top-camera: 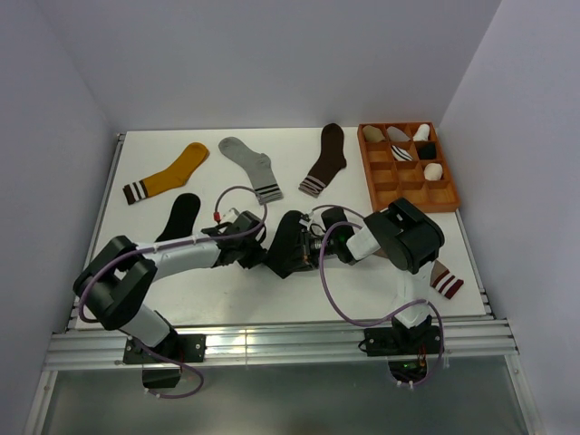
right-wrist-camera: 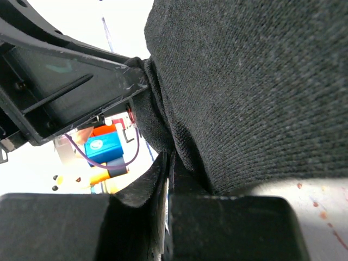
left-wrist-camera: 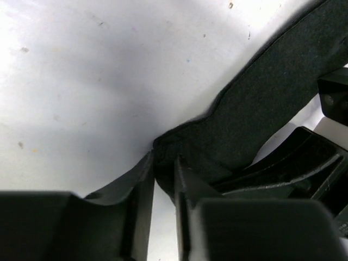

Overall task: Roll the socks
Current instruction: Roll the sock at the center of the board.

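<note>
The white surface (top-camera: 236, 290) carries, in the far row: mustard-yellow sock (top-camera: 168, 174), light grey sock (top-camera: 251, 166), dark brown sock (top-camera: 326, 159), orange divided tray (top-camera: 417, 206). Nearer: black sock (top-camera: 181, 216), charcoal sock (top-camera: 285, 249) at centre, maroon-striped sock (top-camera: 447, 283) at the right edge.

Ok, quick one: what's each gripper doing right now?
Left gripper: jaws narrowly apart at an edge of the dark sock; whether it grips cannot be told.
Right gripper: closed, pinching the dark sock.
</note>
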`<move>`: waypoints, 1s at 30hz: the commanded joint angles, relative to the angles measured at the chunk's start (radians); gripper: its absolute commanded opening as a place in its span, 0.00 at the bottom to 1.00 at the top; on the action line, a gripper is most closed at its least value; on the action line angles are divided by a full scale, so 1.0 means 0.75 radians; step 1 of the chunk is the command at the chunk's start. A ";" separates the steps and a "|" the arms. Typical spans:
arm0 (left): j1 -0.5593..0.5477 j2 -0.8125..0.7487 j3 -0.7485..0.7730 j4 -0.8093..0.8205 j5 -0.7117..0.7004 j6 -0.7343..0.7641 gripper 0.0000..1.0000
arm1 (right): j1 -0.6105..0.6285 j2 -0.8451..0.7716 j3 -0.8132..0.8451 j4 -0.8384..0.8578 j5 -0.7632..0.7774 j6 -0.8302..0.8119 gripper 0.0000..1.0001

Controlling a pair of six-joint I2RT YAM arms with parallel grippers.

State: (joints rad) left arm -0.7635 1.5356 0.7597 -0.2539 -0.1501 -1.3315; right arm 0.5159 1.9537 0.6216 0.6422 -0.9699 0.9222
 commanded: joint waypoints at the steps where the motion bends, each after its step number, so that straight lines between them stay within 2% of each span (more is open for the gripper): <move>1: -0.007 0.053 0.083 -0.068 -0.013 0.031 0.23 | -0.019 0.019 -0.001 -0.099 0.107 -0.074 0.00; 3: -0.009 0.084 0.134 -0.125 -0.004 0.065 0.12 | -0.019 0.003 0.004 -0.134 0.117 -0.103 0.00; 6: -0.009 0.155 0.202 -0.193 0.008 0.125 0.02 | -0.013 -0.058 0.032 -0.265 0.164 -0.235 0.02; 10: -0.009 0.223 0.306 -0.310 -0.015 0.209 0.00 | -0.003 -0.187 0.040 -0.406 0.276 -0.360 0.11; 14: -0.009 0.272 0.390 -0.396 -0.043 0.286 0.00 | 0.024 -0.371 0.032 -0.525 0.422 -0.467 0.27; 17: -0.009 0.305 0.437 -0.445 -0.053 0.329 0.00 | 0.071 -0.473 0.024 -0.600 0.589 -0.548 0.34; 18: -0.009 0.315 0.449 -0.455 -0.058 0.335 0.00 | 0.091 -0.551 0.020 -0.615 0.707 -0.581 0.35; 22: -0.009 0.327 0.484 -0.488 -0.076 0.366 0.00 | 0.189 -0.676 -0.002 -0.605 0.843 -0.602 0.35; 30: -0.013 0.348 0.521 -0.529 -0.084 0.405 0.00 | 0.306 -0.646 0.075 -0.609 0.853 -0.602 0.27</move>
State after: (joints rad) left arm -0.7689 1.7813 1.1282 -0.5930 -0.1799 -1.0649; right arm 0.7170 1.4570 0.6327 0.1940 -0.3729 0.4950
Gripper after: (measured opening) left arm 0.037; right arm 0.272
